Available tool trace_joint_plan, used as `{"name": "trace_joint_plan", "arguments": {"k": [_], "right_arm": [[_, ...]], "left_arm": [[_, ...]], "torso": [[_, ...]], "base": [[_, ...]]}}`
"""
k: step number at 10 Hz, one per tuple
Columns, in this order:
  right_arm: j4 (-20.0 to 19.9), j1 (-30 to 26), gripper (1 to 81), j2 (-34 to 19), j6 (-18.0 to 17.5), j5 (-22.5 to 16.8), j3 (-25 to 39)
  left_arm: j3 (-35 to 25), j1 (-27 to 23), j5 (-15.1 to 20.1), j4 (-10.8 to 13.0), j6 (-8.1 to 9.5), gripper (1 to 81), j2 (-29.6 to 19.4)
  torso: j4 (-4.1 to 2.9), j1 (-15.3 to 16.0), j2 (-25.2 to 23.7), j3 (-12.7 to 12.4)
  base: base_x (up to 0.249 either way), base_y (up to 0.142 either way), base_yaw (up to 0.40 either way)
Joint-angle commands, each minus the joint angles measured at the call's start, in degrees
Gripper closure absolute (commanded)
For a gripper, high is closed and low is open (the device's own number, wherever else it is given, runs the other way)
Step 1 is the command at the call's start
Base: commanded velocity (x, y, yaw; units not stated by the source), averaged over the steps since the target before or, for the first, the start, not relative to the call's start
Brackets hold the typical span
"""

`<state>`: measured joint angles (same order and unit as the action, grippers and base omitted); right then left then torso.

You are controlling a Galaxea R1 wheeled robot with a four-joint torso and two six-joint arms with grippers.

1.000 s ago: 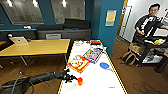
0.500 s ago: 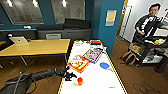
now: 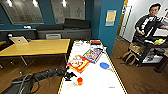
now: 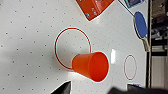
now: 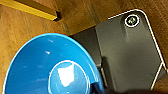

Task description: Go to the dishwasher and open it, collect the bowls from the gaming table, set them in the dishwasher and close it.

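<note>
The gaming table has a white top and a yellow rim. One blue ping-pong paddle lies on it toward its right edge, also seen from the left wrist. My left gripper reaches over the table's left edge, open, just short of an upright orange cup. From the left wrist, the cup stands ahead of the gripper, untouched. My right gripper is shut on a blue bowl, held above the wooden floor beside the table's yellow side. The dishwasher is out of view.
Two board-game boxes lie mid-table. A wooden desk stands to the left, with a gap of floor between. A person stands at a black cart on the right.
My left gripper has drawn back a little, away from the orange cup. The paddle on the table and the boxes have not moved.
</note>
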<state>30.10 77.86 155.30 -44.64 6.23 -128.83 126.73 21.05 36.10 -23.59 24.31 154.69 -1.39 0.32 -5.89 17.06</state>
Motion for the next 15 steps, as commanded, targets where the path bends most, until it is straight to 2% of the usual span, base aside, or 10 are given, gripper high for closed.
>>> {"name": "trace_joint_plan", "arguments": {"k": [1,6,12,13,14,15], "right_arm": [[1.01,-3.01,81.1,-0.58,-0.01,-1.57,0.08],[1.01,-3.01,81.1,-0.58,0.08,-1.57,-0.09],[1.63,-3.1,81.1,-0.14,-0.01,-1.57,-0.09],[1.72,-3.1,81.1,-0.14,-0.01,-1.57,-0.09],[1.71,-3.18,81.1,-0.14,-0.01,-1.57,-0.09],[1.72,-3.11,81.1,-0.05,-0.01,-1.57,-0.09]], "left_arm": [[0.18,-9.4,1.0,-0.84,1.27,1.0,1.42],[5.28,-9.05,0.99,-0.32,1.0,1.0,7.04],[5.37,-8.96,0.04,-0.67,0.82,1.0,4.41],[5.2,-8.96,-2.08,-1.02,1.0,1.0,3.19],[5.37,-8.96,-2.17,-1.11,1.35,1.0,2.74],[5.46,-8.88,-2.08,-0.76,3.27,1.0,2.65]], "torso": [[0.0,0.0,0.0,0.0],[0.0,0.0,0.0,0.02],[0.0,0.0,0.0,0.02],[0.0,0.0,0.0,0.02],[0.0,0.0,0.0,0.02],[0.0,0.0,0.0,0.02]], "base": [[0.0,0.0,0.0],[0.0,0.0,0.0],[0.0,0.0,0.0],[0.0,0.0,0.0],[0.0,0.0,0.0],[0.0,0.0,0.0]]}}
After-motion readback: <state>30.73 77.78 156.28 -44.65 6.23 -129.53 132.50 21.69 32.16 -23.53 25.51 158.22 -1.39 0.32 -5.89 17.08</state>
